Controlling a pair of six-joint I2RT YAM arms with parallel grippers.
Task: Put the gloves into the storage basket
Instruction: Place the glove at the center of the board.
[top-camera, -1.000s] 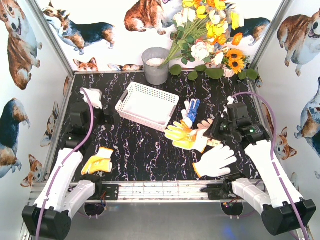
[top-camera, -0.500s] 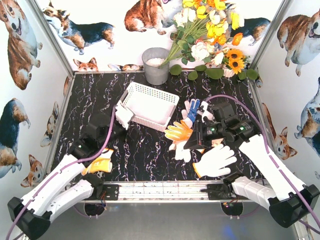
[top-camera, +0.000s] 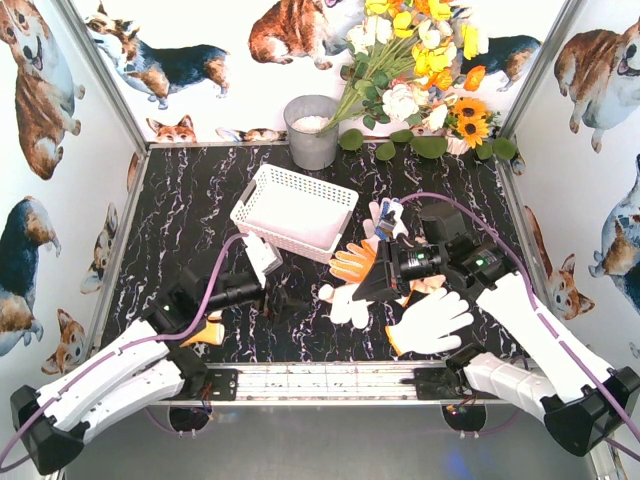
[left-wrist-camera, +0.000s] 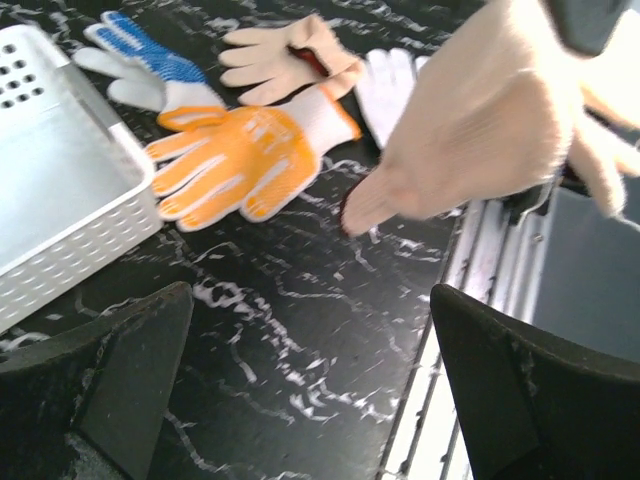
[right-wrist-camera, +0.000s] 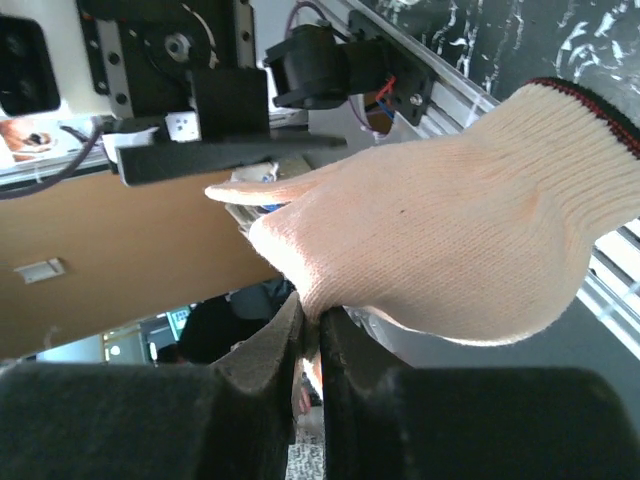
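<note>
Above table (top-camera: 200, 200), cream knit glove (right-wrist-camera: 430, 230) (red-edged cuff), limp

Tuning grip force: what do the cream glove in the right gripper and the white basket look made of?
The cream glove: knit fabric, probably cotton or a blend. It is matte, with fine stitch rows, dark-red trim on the cuff, and it drapes limply.
The basket: looks like moulded plastic. It is smooth, slightly glossy white, with rigid walls and rows of small holes.

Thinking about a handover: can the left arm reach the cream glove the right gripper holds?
Probably yes: the open left gripper faces the cream glove hanging from the right gripper, nothing between.
</note>
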